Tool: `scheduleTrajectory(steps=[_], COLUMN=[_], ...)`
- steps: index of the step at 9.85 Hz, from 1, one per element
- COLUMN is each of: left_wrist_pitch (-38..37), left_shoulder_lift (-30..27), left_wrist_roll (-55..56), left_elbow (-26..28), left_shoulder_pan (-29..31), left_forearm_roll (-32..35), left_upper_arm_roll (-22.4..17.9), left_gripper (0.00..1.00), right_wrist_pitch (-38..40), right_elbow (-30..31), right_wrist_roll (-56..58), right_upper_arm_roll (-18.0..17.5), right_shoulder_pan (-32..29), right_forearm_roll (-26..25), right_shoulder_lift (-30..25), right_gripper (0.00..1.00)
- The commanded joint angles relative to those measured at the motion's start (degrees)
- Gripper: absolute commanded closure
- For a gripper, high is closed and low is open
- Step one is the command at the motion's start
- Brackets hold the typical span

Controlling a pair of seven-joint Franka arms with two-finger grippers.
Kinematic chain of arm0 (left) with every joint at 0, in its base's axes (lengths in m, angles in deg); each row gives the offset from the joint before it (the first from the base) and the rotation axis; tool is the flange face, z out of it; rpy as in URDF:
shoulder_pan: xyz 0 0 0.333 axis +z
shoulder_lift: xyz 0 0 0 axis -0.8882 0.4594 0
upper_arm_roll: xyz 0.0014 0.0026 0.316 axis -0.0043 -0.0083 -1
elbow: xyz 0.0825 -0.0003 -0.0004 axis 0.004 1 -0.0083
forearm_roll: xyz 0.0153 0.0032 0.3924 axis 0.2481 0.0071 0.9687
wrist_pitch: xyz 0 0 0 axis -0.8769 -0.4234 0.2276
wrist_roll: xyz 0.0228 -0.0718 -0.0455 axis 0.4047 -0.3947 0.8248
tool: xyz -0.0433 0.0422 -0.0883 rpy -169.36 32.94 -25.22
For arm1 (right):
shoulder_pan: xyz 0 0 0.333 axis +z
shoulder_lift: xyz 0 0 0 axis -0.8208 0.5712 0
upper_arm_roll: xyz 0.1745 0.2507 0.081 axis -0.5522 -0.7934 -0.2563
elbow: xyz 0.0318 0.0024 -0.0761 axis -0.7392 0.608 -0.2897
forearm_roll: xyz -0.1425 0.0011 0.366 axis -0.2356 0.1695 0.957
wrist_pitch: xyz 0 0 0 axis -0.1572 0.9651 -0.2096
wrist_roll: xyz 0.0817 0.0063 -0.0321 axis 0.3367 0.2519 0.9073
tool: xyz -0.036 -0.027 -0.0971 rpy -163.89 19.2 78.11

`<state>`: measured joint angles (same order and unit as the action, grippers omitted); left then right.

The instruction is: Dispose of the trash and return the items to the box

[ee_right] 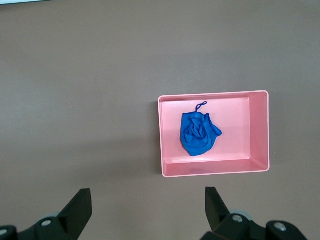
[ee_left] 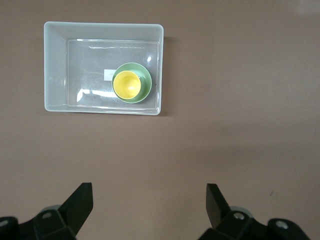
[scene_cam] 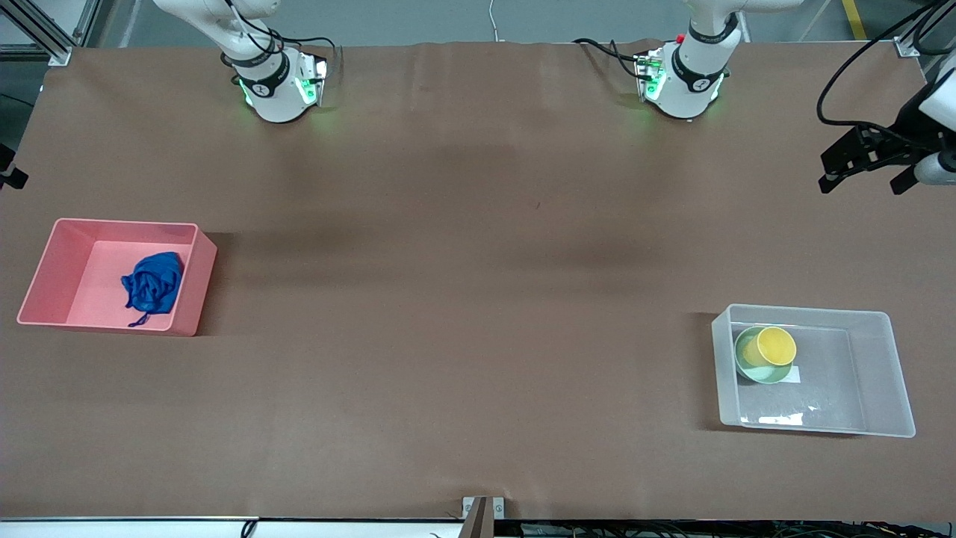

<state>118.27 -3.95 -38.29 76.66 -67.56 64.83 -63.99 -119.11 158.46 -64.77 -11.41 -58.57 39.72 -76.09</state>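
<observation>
In the front view we find the blue cloth wad inside the pink bin at the right arm's end, and the yellow cup nested in the mint-green bowl inside the clear box at the left arm's end; we judge the sorting complete.

In the left wrist view the left gripper hangs wide open and empty over bare table near the box.

In the right wrist view the right gripper hangs likewise open and empty near the pink bin.
</observation>
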Motion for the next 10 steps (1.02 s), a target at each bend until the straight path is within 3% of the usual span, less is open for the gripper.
scheduleTrajectory(steps=[1,10], left_wrist_pitch=[-2.6,-1.6], left_shoulder_lift=[4.3,3.8], left_wrist_roll=[-0.2,0.2], left_elbow=[-2.9,0.0], left_shoulder_pan=[0.6,1.5], left_forearm_roll=[0.5,0.1], left_upper_arm_roll=[0.4,1.1], left_gripper=[0.00,0.01], right_wrist_pitch=[0.4,0.4], right_elbow=[-0.6,-0.6], right_wrist_roll=[0.6,1.1], right_upper_arm_roll=[-0.3,-0.3], right_shoulder_pan=[-1.5,-1.6], right_forearm_roll=[-0.4,-0.2], right_shoulder_lift=[0.1,0.2], right_gripper=[0.00,0.00])
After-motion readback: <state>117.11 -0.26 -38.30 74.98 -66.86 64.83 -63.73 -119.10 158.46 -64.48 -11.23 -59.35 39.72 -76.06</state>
